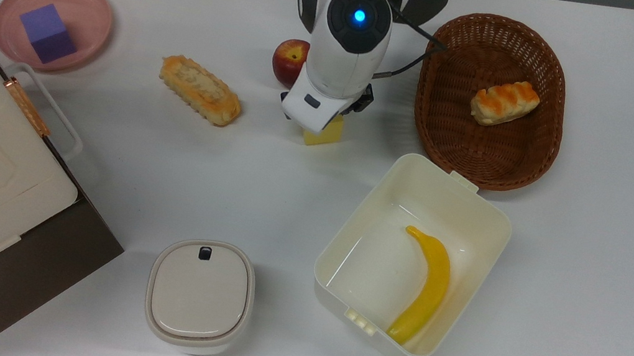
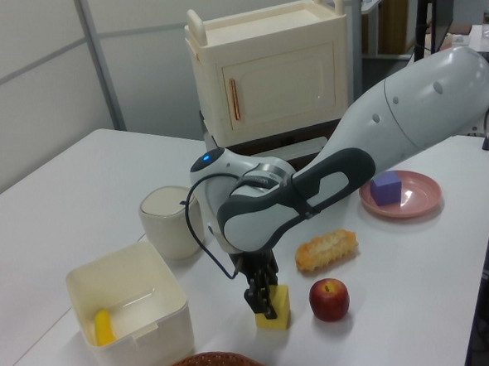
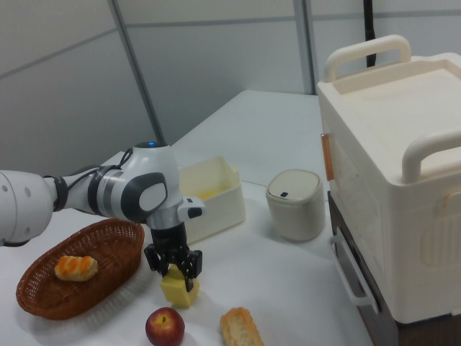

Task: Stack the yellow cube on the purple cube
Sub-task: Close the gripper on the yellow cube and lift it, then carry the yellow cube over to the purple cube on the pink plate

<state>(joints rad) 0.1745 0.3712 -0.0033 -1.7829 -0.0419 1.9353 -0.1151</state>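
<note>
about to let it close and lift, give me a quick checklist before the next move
1. Tool down over the yellow cube, fingers either side: ok.
2. Fingers closed on the cube: cannot tell.
3. Yellow cube flat on the table: ok.
4. Purple cube alone in the pink plate, top free: ok.
5. Apple and bread close to the path toward the plate: not ok, lift high.

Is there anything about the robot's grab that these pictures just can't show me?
- Top view: the arm covers most of the yellow cube, so its grip there is hidden.
- Left view: the gripper straddles the cube, contact unclear.
- Left view: the bin wall hides most of the banana.
</note>
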